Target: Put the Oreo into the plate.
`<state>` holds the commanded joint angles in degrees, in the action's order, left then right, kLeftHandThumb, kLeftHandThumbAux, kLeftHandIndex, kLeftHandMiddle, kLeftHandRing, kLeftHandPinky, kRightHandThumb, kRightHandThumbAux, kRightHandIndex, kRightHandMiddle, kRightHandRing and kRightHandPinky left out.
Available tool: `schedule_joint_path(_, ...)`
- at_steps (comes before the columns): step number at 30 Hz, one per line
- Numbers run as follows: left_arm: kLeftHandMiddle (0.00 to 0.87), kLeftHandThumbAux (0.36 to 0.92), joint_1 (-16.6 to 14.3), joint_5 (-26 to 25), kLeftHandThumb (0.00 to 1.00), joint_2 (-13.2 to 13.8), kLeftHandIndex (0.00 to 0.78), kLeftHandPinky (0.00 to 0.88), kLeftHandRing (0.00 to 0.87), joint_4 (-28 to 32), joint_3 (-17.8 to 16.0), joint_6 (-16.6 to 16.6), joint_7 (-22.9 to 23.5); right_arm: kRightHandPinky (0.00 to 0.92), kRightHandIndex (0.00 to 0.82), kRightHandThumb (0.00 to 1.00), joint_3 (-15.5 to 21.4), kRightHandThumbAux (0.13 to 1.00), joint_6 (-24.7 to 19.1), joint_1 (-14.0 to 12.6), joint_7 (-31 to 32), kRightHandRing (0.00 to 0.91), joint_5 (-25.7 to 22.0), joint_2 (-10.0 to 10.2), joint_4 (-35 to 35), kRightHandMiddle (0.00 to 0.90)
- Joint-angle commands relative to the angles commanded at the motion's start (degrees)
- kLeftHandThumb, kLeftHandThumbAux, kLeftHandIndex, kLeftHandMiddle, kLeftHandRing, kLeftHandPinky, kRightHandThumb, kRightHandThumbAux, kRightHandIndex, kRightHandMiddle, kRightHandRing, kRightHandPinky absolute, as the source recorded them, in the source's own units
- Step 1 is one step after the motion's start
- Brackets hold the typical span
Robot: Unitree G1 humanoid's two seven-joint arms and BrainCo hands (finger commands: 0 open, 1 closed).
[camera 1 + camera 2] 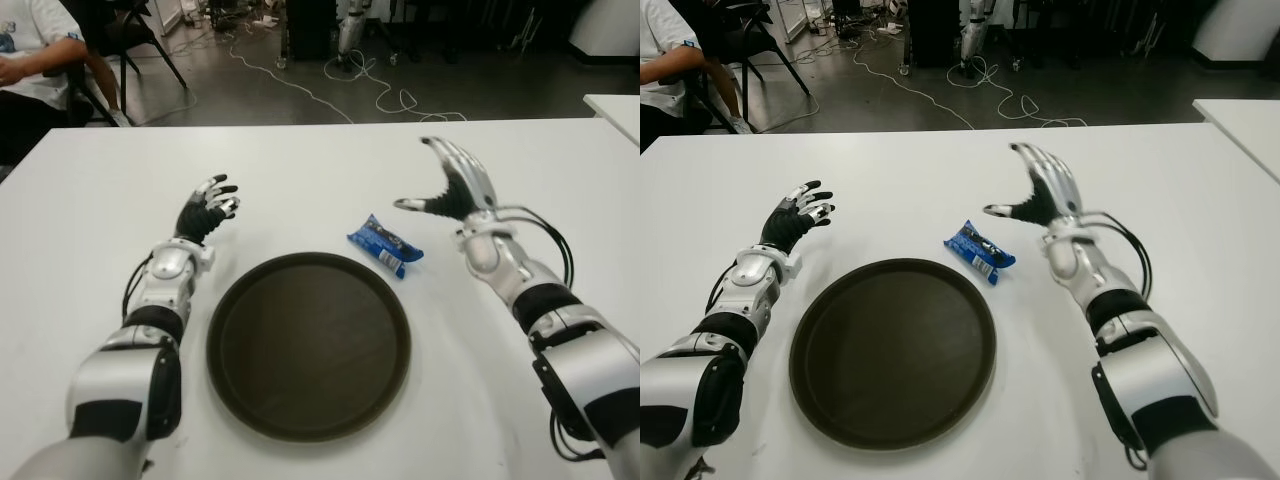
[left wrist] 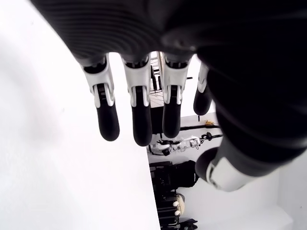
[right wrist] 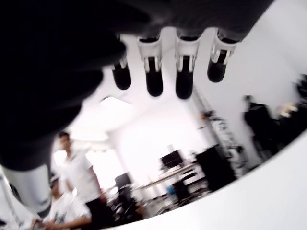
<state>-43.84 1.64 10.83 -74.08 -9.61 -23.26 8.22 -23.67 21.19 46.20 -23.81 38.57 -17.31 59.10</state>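
A blue Oreo packet lies on the white table, just beyond the far right rim of the round dark brown plate. My right hand is raised above the table to the right of the packet, fingers spread and thumb pointing toward it, holding nothing. In the right wrist view its fingers hang straight with nothing in them. My left hand shows to the left of the plate, fingers relaxed and empty.
A seated person in a white shirt is past the table's far left corner. Cables and chair legs cover the floor behind the table. Another white table's corner shows at the far right.
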Motion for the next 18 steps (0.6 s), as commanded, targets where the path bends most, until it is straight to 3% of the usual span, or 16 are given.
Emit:
schedule_joint_path(7,0.216,0.697,0.09,0.21,0.107,-0.03,0.12,0.238,0.223,0.1,0.25,-0.44,-0.12,0.076,0.095,0.0,-3.09,0.615,-8.36,-2.57,10.06,0.121,3.43,-1.72,-10.83,0.131)
schedule_joint_path(13,0.212,0.676,0.07,0.5,0.101,-0.04,0.12,0.248,0.224,0.03,0.6,-0.39,-0.48,0.082,0.084,0.0,-4.59,0.586,-20.77,-6.16,22.84,0.122,6.35,-2.66,-24.43,0.127)
schedule_joint_path(18,0.208,0.677,0.03,0.39,0.108,-0.08,0.116,0.243,0.221,0.04,0.69,-0.46,-0.31,0.117,0.077,0.0,-4.88,0.592,-30.31,-9.66,28.22,0.127,9.66,-2.34,-34.16,0.124)
